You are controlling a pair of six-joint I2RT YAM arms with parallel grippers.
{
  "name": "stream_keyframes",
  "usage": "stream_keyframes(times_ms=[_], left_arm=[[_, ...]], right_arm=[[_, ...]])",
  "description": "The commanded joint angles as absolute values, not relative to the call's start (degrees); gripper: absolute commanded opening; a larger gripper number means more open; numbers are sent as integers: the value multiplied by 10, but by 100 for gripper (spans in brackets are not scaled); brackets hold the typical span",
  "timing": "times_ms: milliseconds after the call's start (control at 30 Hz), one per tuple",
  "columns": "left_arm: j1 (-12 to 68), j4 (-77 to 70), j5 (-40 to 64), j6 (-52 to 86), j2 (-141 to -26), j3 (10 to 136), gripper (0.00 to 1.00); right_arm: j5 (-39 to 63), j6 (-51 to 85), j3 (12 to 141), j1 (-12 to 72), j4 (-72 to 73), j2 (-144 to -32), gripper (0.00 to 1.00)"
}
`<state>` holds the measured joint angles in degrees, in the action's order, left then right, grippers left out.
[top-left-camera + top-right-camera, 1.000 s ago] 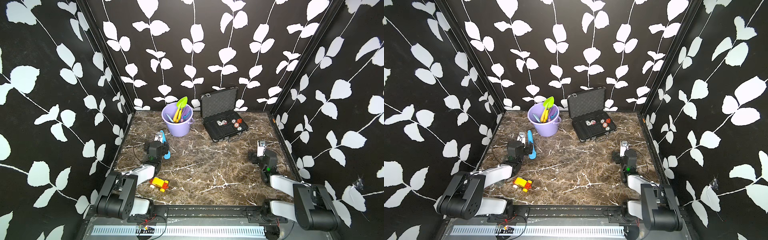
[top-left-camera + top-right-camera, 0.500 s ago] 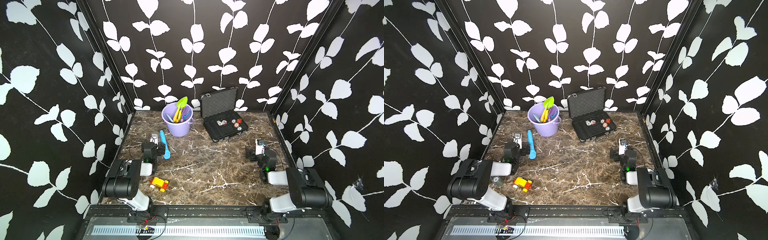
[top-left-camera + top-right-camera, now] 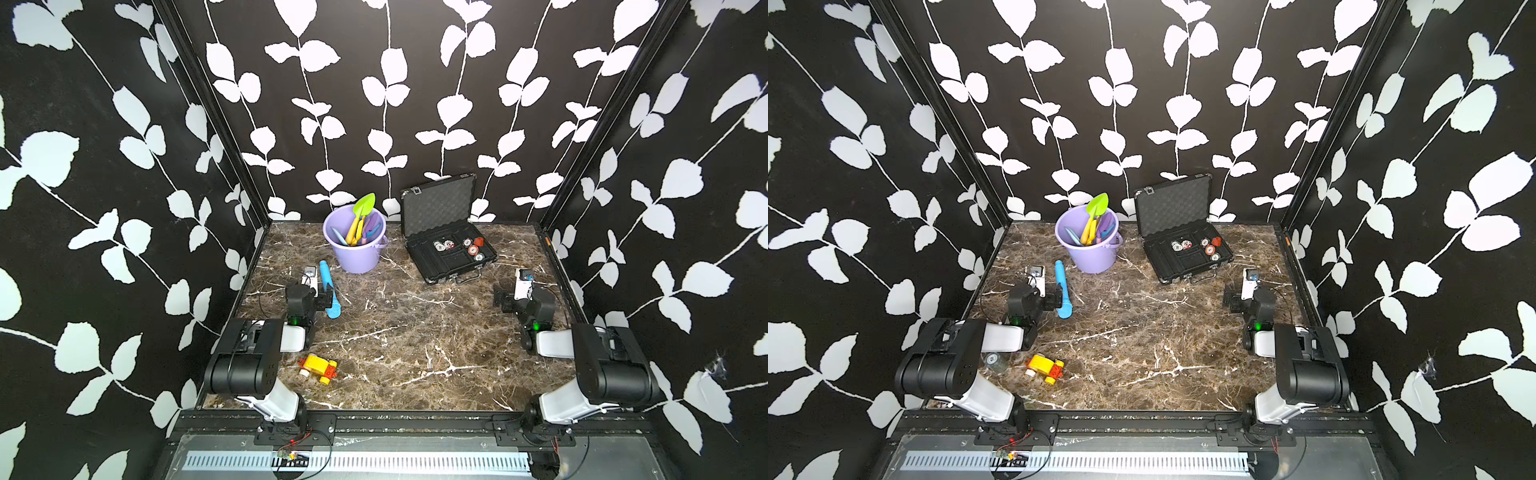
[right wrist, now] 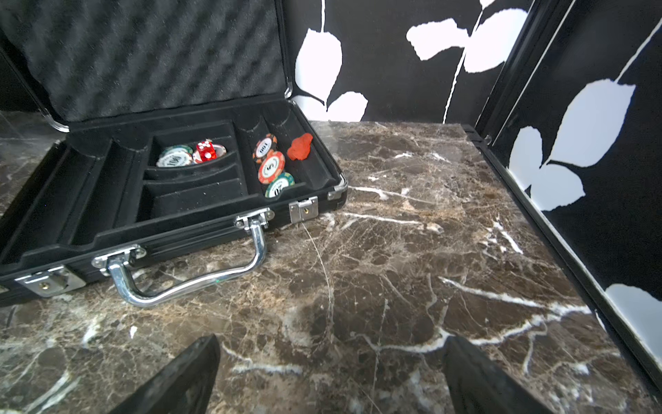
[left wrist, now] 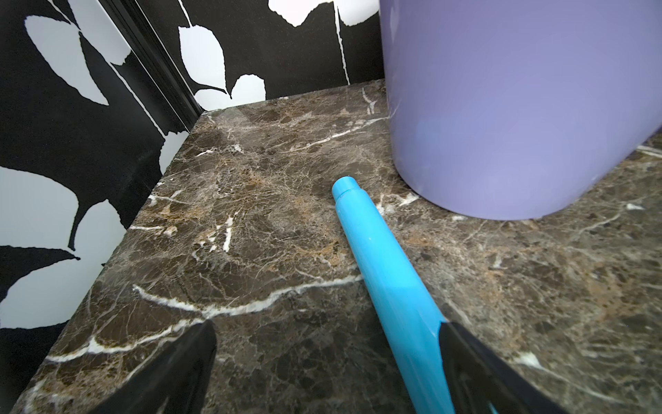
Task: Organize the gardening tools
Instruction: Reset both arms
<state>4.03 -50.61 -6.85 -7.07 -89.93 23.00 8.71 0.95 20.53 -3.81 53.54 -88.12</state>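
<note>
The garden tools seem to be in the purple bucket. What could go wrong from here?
1. The blue cylinder lies right beside a finger of the open left gripper; a sideways move might roll it into the purple bucket.
2. The green spade sticks out above the bucket's rim, so a knock could tip it out.
3. The toy car sits close to the left arm, which might hit it.

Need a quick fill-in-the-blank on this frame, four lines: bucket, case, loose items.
1. The gardening tools stand in the ___ bucket.
2. The black case has its lid ___.
3. The toy car is yellow and ___.
4. A red ___ with white dots sits among the poker chips.
Missing words: purple; open; red; die.
</note>
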Motion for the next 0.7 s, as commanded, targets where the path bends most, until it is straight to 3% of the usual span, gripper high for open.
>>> stream_keyframes(times_ms=[0, 667], left_arm=[[37, -520, -64, -65, -893, 229, 99], [37, -523, -68, -65, -895, 229, 99]], right_arm=[[79, 16, 209, -39, 529, -879, 99], [76, 15, 210, -38, 528, -878, 99]])
